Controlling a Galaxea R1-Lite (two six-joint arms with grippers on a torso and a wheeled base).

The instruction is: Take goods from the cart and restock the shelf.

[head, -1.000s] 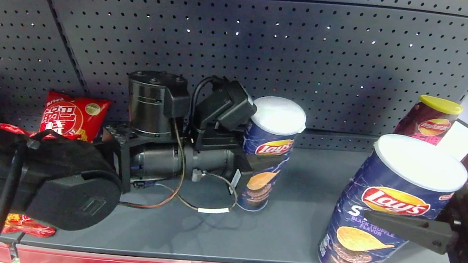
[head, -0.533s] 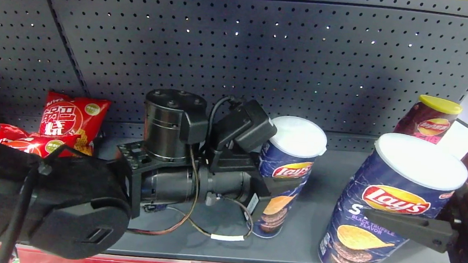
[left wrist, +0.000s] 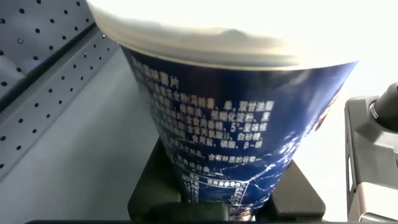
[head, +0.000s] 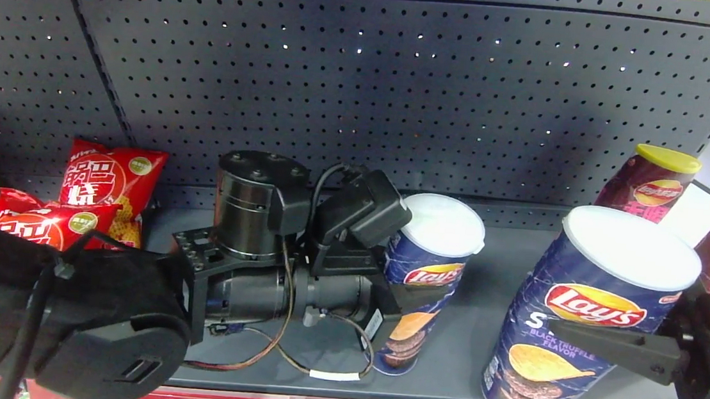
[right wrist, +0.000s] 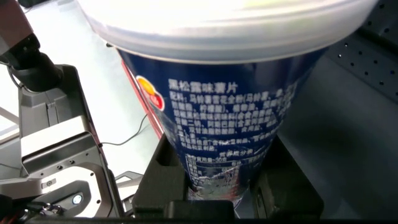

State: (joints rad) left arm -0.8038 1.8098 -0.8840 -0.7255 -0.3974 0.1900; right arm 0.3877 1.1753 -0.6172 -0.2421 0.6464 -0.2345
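- Blue cardboard chip canister with white lid (head: 603, 305) sat tilted at the front lip of the dark metal shelf (head: 484, 339), clamped by the right gripper (head: 580, 338).
- Second blue canister (head: 433, 272) stood mid-shelf, clamped by the left gripper (head: 414, 289).
- Risk: releasing the tilted canister there could topple it off the lip.

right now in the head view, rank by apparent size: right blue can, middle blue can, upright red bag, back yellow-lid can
1. right blue can, nearest the camera
2. middle blue can
3. upright red bag and back yellow-lid can, too alike to rank
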